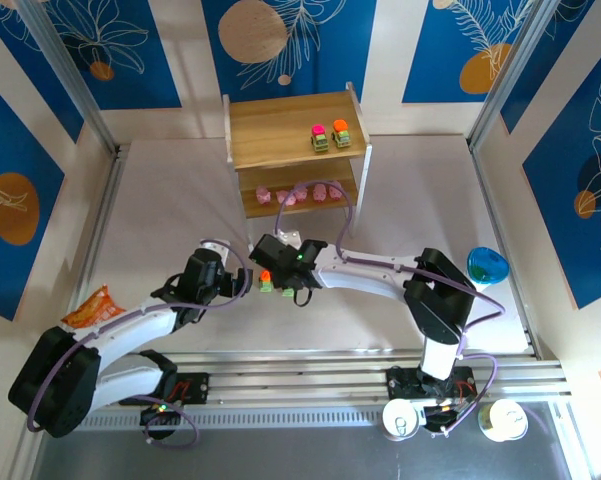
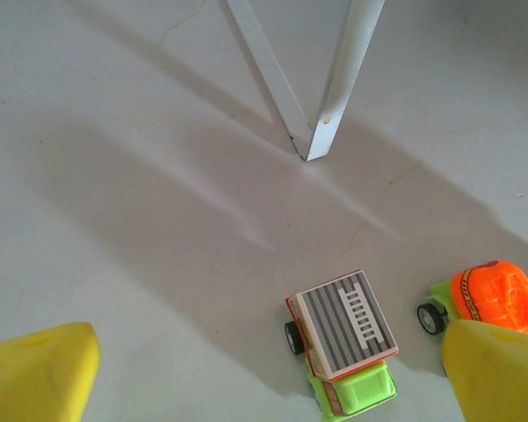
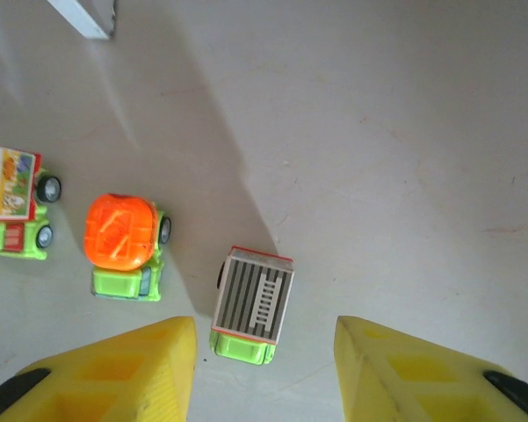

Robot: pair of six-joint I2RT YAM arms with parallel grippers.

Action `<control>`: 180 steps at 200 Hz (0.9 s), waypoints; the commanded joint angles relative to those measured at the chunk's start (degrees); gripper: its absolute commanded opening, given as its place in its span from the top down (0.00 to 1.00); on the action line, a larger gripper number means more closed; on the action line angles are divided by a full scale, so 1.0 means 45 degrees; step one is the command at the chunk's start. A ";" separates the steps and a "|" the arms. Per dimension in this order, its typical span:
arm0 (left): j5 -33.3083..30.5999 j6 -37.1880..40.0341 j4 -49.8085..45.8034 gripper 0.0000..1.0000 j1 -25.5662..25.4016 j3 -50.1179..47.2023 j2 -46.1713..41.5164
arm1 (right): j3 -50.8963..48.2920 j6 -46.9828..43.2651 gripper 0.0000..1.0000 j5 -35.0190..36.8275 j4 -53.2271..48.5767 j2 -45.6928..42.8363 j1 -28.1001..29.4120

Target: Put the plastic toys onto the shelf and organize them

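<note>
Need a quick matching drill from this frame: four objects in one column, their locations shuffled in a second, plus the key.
Column 1
1. pink pigs
2. pink-topped truck
3. grey-topped truck
4. blue cup

Column 2
A. table, right side
B. shelf, top tier
C. table, in front of the shelf
D. shelf, lower tier

Pairs: 1-D, 2-B, 3-C, 4-A
</note>
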 commanded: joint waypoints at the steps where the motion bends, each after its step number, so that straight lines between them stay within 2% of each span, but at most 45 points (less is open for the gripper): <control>1: 0.0190 -0.0242 -0.0055 0.00 0.0161 0.0275 -0.0147 | -0.0189 0.0616 0.55 -0.0301 0.0190 0.0278 0.0122; 122: 0.0239 -0.0231 -0.0016 0.00 0.0158 0.0178 -0.0381 | -0.0052 0.1379 0.55 -0.0643 0.0115 0.1238 0.0230; 180: 0.0239 -0.0193 -0.0045 0.00 0.0183 0.0172 -0.0391 | 0.0158 0.1291 0.58 -0.0687 0.0213 0.1670 0.0064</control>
